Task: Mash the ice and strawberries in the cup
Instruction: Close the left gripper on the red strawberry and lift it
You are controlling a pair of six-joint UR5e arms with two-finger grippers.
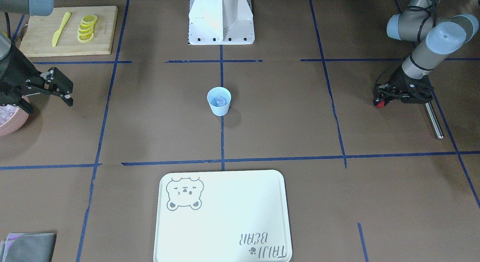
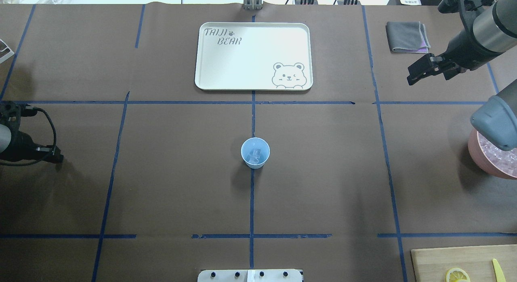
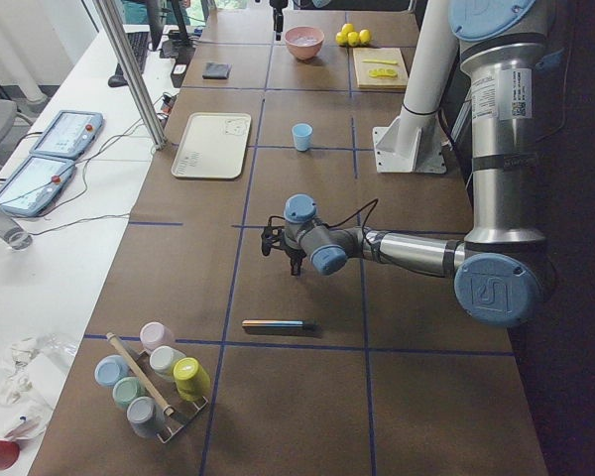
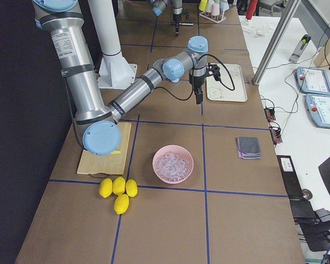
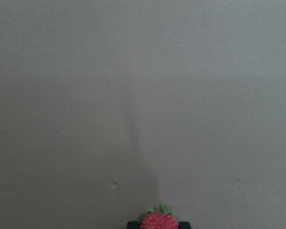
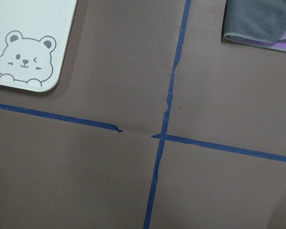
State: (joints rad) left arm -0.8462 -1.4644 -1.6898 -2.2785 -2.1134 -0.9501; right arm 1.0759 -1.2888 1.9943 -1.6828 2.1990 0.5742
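Front view: cup (image 1: 219, 101) stands upright at the centre of the table (image 1: 150, 123), long axis vertical, mouth up, with ice (image 1: 221, 101) cubes in the bottom. Left gripper (image 1: 379, 101) is at 3 o'clock of the cup, well apart and low over the table, jaws pinched on the strawberry (image 1: 381, 104). A metal rod (image 1: 434, 120) lies flat just beside it, long axis roughly 12–6. Right gripper (image 1: 70, 97) is at 9 o'clock, jaws apart with nothing between them. Pink bowl (image 1: 15, 127) at the 9 o'clock edge holds more ice. Bear tray (image 1: 225, 217) sits at 6. Cutting board (image 1: 45, 48) at 10 carries lemon slices (image 1: 87, 27) and a yellow knife (image 1: 61, 28). Overhead: cup sits on the centre tape line, tray at 12, bowl at 3. Left side view: rod runs 9–3, at 6 of the left gripper. Right side view: bowl is full of ice cubes, four lemons (image 4: 118, 190) at its 8. Left wrist: strawberry sits between the fingertips at the 6 edge, green calyx pointing to 12. Right wrist: tray corner at 10, grey cloth (image 6: 260, 21) at 1.
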